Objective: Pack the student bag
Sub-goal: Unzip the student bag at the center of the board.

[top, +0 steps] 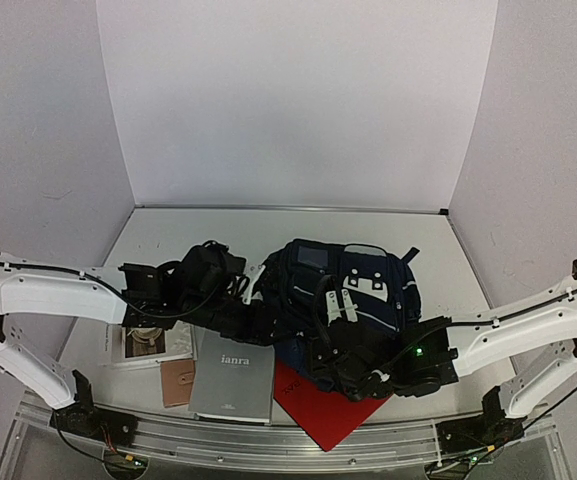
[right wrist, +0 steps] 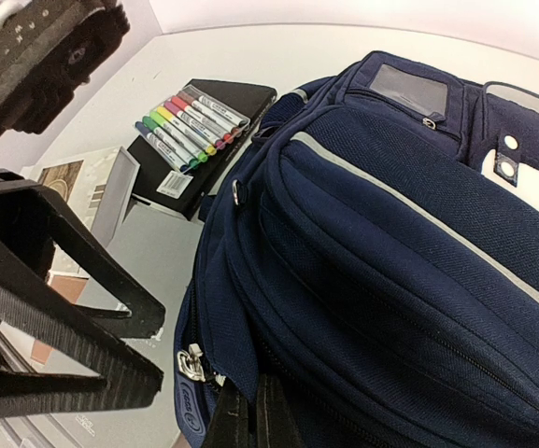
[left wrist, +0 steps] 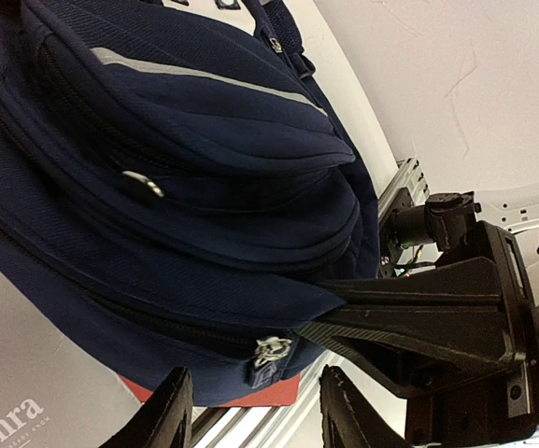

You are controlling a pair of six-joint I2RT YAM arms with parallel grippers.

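The student bag [top: 358,285], dark navy with grey stripes, lies in the middle of the table. It also fills the left wrist view [left wrist: 176,187] and the right wrist view [right wrist: 390,261]. My left gripper [left wrist: 262,415] is open at the bag's near left corner. A silver zipper pull [left wrist: 271,353] hangs just beyond its fingertips, and nothing is between them. My right gripper [right wrist: 255,420] is shut on a fold of the bag's fabric beside the same zipper pull [right wrist: 190,364]. In the top view the left gripper [top: 273,325] and the right gripper [top: 338,365] meet at the bag's near edge.
A grey book [top: 233,375] and a red folder [top: 318,405] lie partly under the bag's near side. A brown notebook [top: 176,382] and a booklet [top: 143,345] sit to the left. A set of coloured markers [right wrist: 190,126] rests on a black case.
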